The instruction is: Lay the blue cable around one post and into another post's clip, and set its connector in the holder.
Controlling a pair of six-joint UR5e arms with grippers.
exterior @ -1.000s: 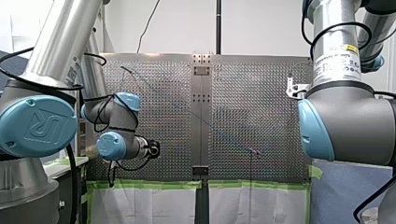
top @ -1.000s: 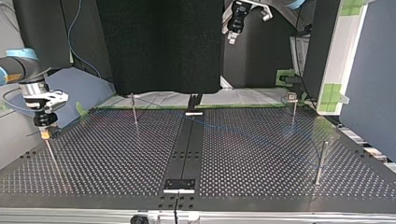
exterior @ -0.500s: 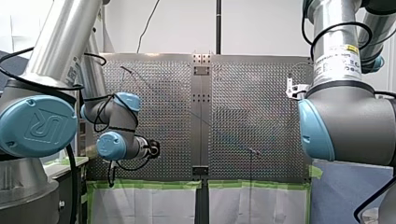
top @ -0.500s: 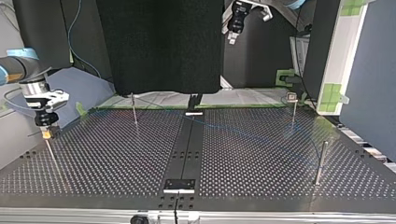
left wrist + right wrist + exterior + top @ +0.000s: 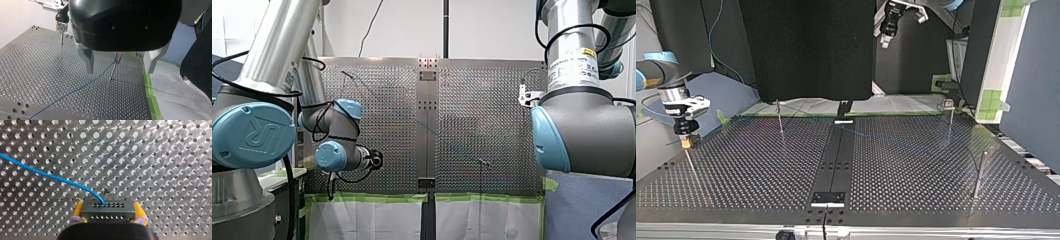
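Note:
My right gripper (image 5: 108, 218) is shut on the black connector (image 5: 108, 207), its yellow pads on both sides. The blue cable (image 5: 50, 177) leaves the connector's top and runs off across the perforated plate. At the top view's left, this gripper (image 5: 684, 142) holds the connector just above a thin post (image 5: 691, 167). The cable (image 5: 896, 142) shows faintly across the plate toward the post (image 5: 979, 172) at the right. My left gripper (image 5: 120, 62) is open and hangs high over the plate, above a clip-topped post (image 5: 113, 67) with the cable (image 5: 75, 90) beside it.
Two more thin posts stand near the top view's far edge, one with a block-like holder on top and one with a clip (image 5: 949, 116). A dark centre strip (image 5: 836, 155) divides the plate. Green tape (image 5: 372, 197) lines the plate's edge, and my left arm (image 5: 893, 15) hangs at the top.
In the top view my right gripper has edged slightly upward with the connector. Nothing else has visibly moved.

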